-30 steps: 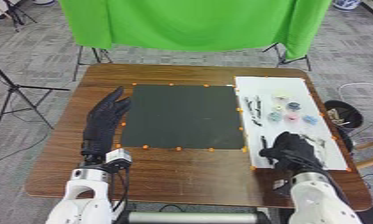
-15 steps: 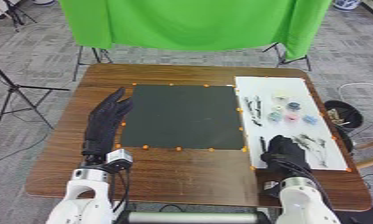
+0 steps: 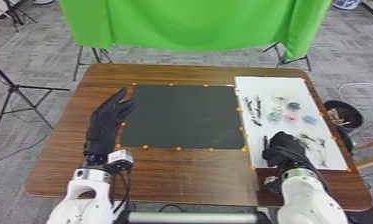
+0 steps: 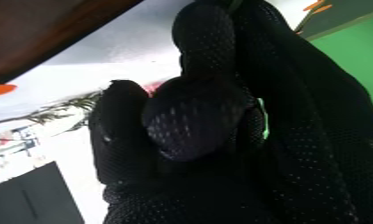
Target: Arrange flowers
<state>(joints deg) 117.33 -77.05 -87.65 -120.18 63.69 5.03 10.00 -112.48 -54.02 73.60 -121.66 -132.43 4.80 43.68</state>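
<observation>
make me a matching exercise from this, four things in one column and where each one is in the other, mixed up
Things
1. flower heads
2. dark mat
3. left hand
4. right hand

Places
A. at the near end of the white sheet
B. around the middle of the table, left of the white sheet
C. on the white sheet, nearer its far end
D. just left of the big dark rectangle

Right pairs
1-C, 2-B, 3-D, 4-A
</observation>
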